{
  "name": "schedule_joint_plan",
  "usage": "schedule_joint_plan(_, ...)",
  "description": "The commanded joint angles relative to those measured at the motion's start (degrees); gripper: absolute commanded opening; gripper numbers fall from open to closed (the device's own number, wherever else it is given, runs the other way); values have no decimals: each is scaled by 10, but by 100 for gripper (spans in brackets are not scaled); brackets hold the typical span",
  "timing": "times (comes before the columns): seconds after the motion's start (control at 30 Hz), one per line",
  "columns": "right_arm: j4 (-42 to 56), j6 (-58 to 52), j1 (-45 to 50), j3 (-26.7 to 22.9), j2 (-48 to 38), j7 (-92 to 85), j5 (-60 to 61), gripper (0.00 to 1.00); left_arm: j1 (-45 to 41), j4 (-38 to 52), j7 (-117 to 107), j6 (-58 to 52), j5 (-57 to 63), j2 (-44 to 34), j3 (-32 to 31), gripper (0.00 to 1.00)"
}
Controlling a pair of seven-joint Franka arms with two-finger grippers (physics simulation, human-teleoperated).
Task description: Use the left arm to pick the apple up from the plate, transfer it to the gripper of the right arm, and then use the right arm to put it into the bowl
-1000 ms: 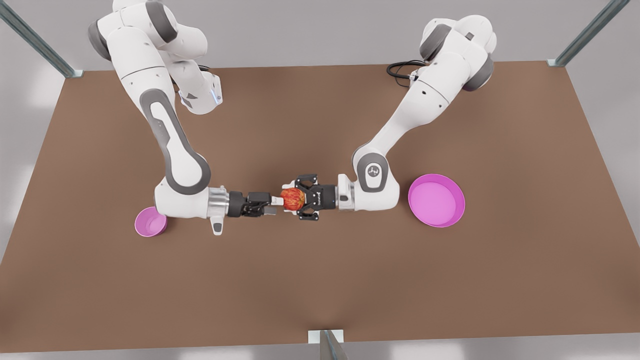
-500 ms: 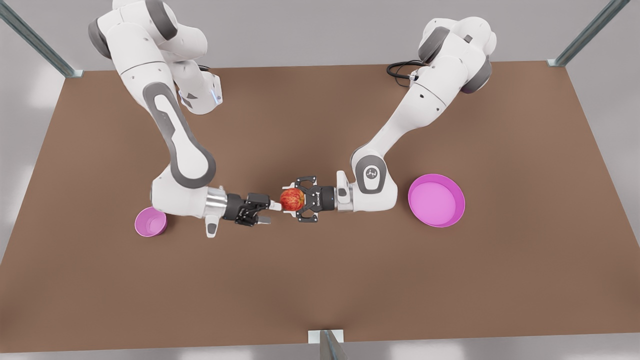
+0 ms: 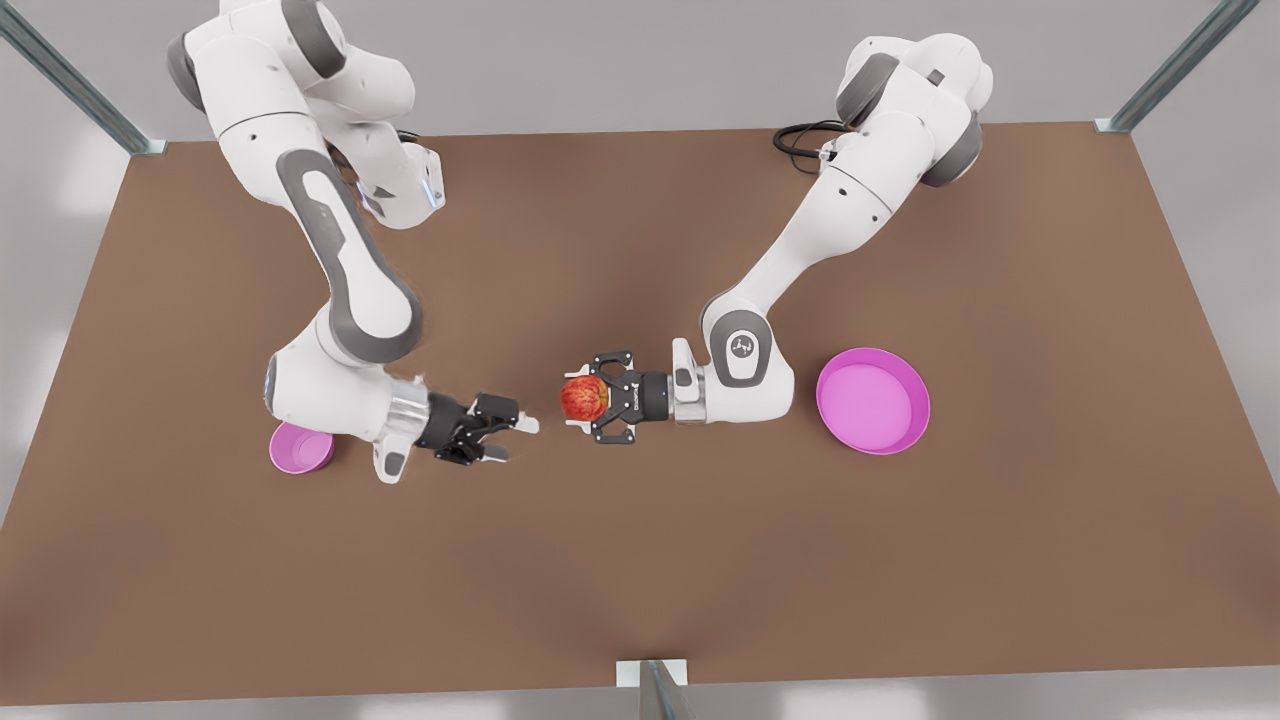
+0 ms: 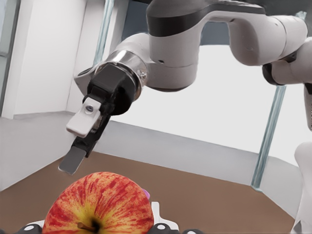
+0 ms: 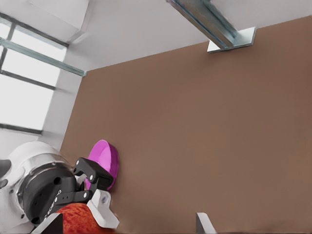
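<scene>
Ana: Backing away toward the left of the front view, the metal-collared right gripper (image 3: 515, 440) is hanging with its jaws apart, clear of the small round red-and-yellow apple (image 3: 585, 398).

Ben: So the black linkage left gripper (image 3: 578, 400) is clamping the apple mid-frame, above the brown table (image 3: 640, 560), between the small deep magenta bowl (image 3: 300, 447) and the wide shallow magenta plate (image 3: 870, 447).

Ana: From the left wrist, the apple (image 4: 100, 202) is sitting bottom centre, the right gripper (image 4: 73, 146) upper left.

Ben: From the right wrist, the apple (image 5: 80, 222) is showing bottom left, before the plate (image 5: 105, 163).

Ana: It's probably light, firm and slick-skinned; I'd be pinching across its widest girth.
</scene>
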Motion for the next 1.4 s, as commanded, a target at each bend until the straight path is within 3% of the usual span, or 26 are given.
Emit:
schedule_joint_plan(0.0, -6, -81, -18, 1, 10, -7, 119, 100, -1, 0, 59, -2, 2, -1, 0, 73)
schedule_joint_plan(0.2, -20, -163, -20, 15, 82, -211, 294, 100, -2, 0, 59, 12, 4, -1, 0, 73)
schedule_joint_plan(0.27, -31, -167, -28, 31, 79, -242, 296, 100, -2, 0, 59, 12, 4, -1, 0, 73)
schedule_joint_plan(0.33, -38, -166, -66, 80, 78, -257, 297, 100, -2, 0, 59, 12, 2, -1, -1, 73)
schedule_joint_plan(1.1, -66, -103, -38, 106, 89, -331, 312, 100, -1, 0, 59, 12, 3, -1, 0, 73)
schedule_joint_plan(1.27, -65, -99, -39, 113, 87, -332, 312, 93, -1, 0, 59, 12, 3, -1, 0, 73)
schedule_joint_plan(1.33, -64, -98, -38, 113, 86, -332, 322, 74, -1, 0, 58, 12, 3, -1, 0, 73)
schedule_joint_plan(1.37, -64, -98, -38, 113, 86, -333, 321, 72, -1, 0, 58, 12, 3, -1, 0, 73)
